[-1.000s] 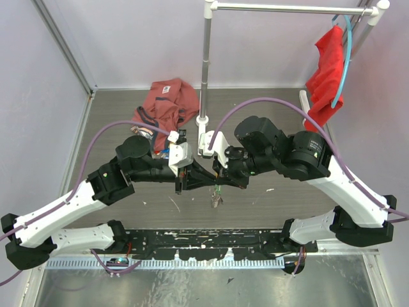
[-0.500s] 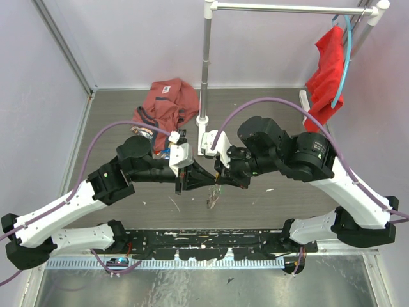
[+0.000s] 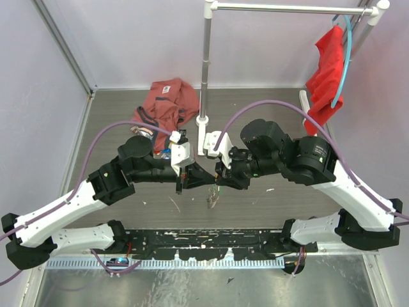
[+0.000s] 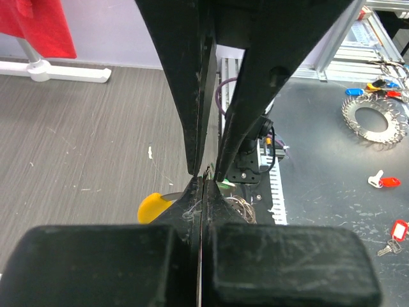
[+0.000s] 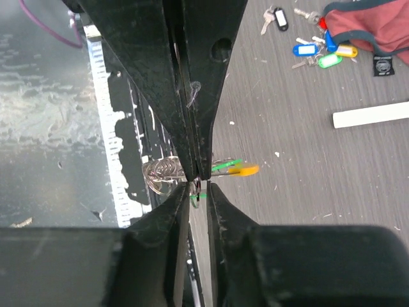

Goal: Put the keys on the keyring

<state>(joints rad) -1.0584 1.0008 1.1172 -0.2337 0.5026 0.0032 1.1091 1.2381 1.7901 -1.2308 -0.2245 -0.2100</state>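
My two grippers meet tip to tip above the table's middle. The left gripper (image 3: 209, 180) (image 4: 202, 183) is shut on the keyring (image 3: 212, 200), which hangs below with silvery keys (image 5: 160, 173) and a yellow-orange tag (image 5: 246, 170) (image 4: 153, 206). The right gripper (image 3: 219, 181) (image 5: 199, 192) has its fingers a narrow gap apart, open around the keyring. Several loose keys with blue, green, yellow and black tags (image 5: 318, 51) lie on the table by the red-brown garment.
A red-brown garment (image 3: 167, 102) lies at the back left. A rack pole (image 3: 206, 64) on a white base stands behind the grippers, and a red cloth (image 3: 327, 70) hangs at the right. Another ring of keys (image 4: 377, 121) and red-tagged keys (image 4: 386, 182) lie on the dark surface.
The right arm has shifted slightly to the right, and the hanging keyring has swung a little left. The left gripper keeps its hold at the same spot, while the right is opening.
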